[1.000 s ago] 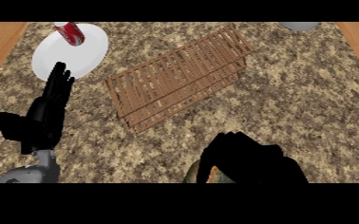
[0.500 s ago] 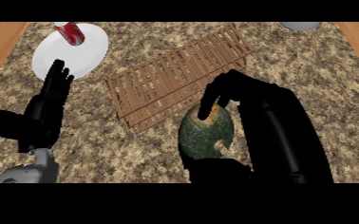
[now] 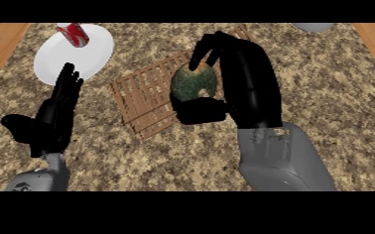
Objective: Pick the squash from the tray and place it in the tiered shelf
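Right hand (image 3: pixel 238 74) is curled round the squash (image 3: pixel 193 82), fingers over its far end, thumb under the near end. Squash is up off the counter (image 3: pixel 322 84), long axis running near-to-far, slightly tilted. It sits left of the palm, directly over the middle of the wooden slatted shelf (image 3: pixel 150 96), so the drop target lies below the load. Right hand is the only one in play; left hand (image 3: pixel 55 111) rests open, fingers up, at the left, near the white plate (image 3: pixel 73 54) with a red can (image 3: pixel 73 33) on it. Hard to judge height above the slats from this steep view, probably a clear gap. Shelf's right side is hidden by squash and arm; tray not in view; grey object at far right is cut off
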